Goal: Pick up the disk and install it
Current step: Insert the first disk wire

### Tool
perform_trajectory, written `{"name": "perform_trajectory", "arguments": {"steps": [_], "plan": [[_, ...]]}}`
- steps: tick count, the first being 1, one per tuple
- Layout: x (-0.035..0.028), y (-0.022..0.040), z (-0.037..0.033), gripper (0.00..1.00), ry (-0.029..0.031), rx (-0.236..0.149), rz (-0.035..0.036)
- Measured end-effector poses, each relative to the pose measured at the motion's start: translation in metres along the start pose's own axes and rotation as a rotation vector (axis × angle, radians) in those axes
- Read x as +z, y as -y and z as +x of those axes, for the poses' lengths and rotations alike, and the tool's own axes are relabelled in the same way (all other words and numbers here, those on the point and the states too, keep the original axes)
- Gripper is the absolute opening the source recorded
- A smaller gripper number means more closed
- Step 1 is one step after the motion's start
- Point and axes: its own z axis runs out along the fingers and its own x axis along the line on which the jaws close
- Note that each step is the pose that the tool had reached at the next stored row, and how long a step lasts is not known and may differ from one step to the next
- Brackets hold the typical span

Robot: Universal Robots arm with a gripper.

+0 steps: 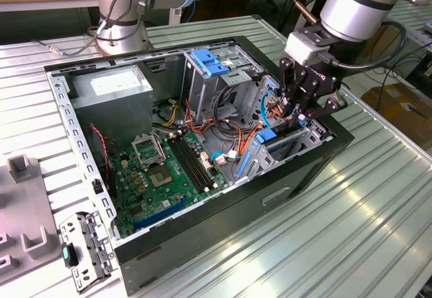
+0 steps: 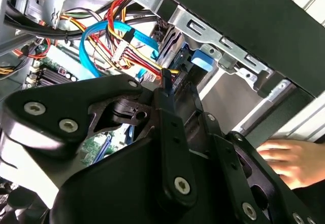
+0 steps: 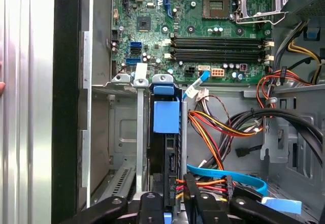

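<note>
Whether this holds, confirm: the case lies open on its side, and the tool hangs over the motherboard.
Wrong spot. The tool hangs over the drive bay at the exterior view's right, by the disk; the case does lie open.

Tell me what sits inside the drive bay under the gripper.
The disk stands on edge in the drive bay, blue carrier tab showing, red and orange cables at its near end. The gripper covers that end.

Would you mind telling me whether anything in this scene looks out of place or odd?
Yes: in the second wrist view a person's hand rests beside the open computer case, close to the gripper, which is working down in the drive bay. Inside, the disk stands on edge in its slot, and nothing looks damaged or spilled.
</note>
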Motion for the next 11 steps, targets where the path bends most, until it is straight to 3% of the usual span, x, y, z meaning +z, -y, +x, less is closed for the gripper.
{"name": "perform_trajectory", "arguments": {"steps": [3, 6, 8, 11], "plan": [[-0.008, -0.0001, 0.0001, 0.3, 0.0, 0.0, 0.0009], [-0.008, -0.0002, 0.0001, 0.29, 0.0, 0.0, 0.0011], [-0.0081, -0.0002, 0.0001, 0.16, -0.0002, 0.0, 0.0011], [-0.0081, -0.0002, 0.0001, 0.11, -0.0002, 0.0, 0.0011]]}}
